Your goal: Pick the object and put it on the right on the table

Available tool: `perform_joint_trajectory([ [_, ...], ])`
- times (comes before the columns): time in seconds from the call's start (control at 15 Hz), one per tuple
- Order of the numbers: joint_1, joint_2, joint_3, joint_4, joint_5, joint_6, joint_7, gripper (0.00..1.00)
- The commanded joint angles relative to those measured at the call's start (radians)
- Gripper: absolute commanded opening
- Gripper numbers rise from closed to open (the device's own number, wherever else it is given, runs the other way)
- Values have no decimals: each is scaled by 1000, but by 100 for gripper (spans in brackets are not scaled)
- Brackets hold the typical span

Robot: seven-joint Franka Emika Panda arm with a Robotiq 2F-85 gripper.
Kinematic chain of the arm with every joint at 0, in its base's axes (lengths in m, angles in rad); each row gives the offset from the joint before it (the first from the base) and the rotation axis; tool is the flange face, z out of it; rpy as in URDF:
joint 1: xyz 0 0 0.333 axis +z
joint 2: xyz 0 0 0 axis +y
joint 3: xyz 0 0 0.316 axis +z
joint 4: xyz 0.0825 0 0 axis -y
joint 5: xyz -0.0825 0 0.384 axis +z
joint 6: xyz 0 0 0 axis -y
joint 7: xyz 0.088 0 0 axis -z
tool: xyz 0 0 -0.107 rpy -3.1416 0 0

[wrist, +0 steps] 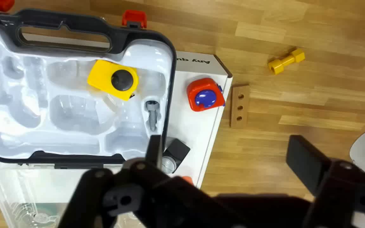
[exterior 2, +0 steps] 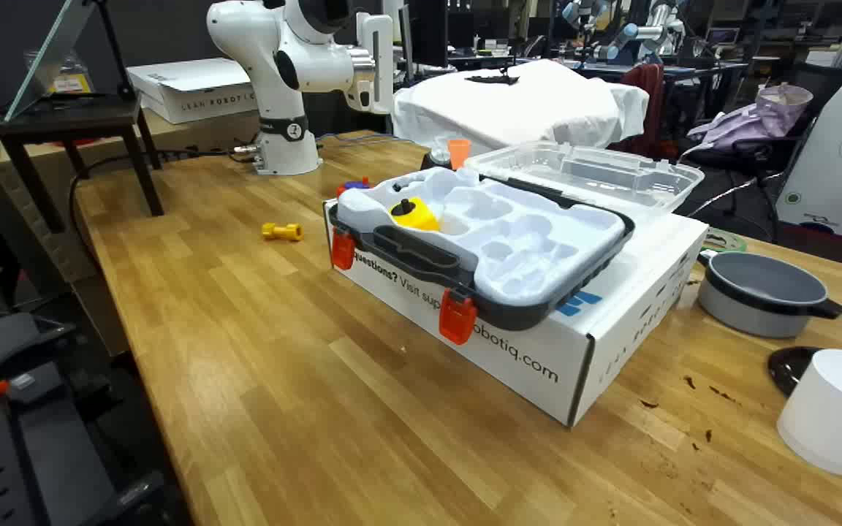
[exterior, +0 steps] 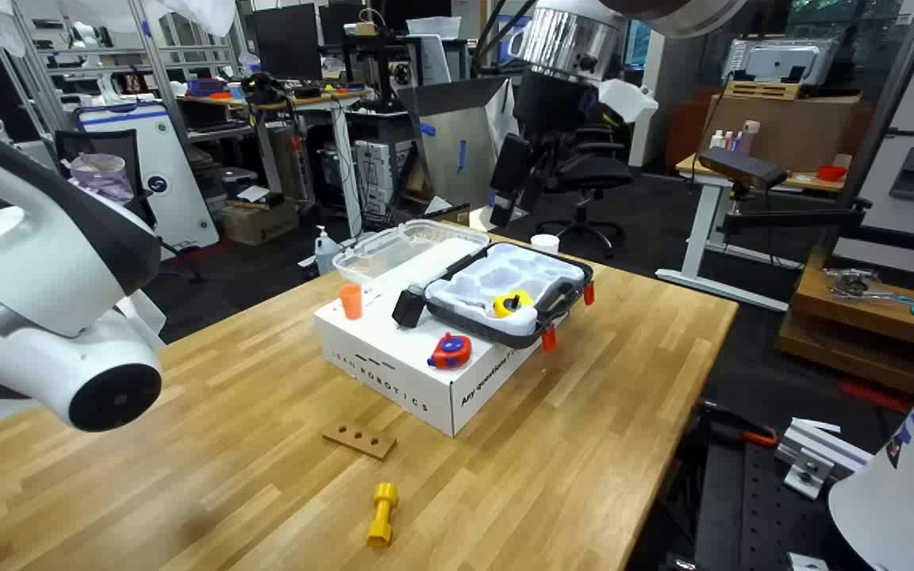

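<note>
You have the gripper (wrist: 227, 150) spread wide with nothing in it, one finger (wrist: 154, 148) apparently over the white box (exterior: 393, 373). The yellow peg (wrist: 286, 61) lies on the table (exterior: 568, 476) near that box's corner. Descend without shifting clear first and the finger could hit the box; pinch only a flared end and the peg may twist
</note>
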Motion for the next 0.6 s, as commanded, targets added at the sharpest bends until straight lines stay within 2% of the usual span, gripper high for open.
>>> perform_joint_trajectory([
  [0.0,-12,0,12,2,5,-4,-3,100],
  [0.27,-9,42,29,42,-24,-13,-2,100],
  [0.53,-3,136,87,107,-87,-16,21,100],
])
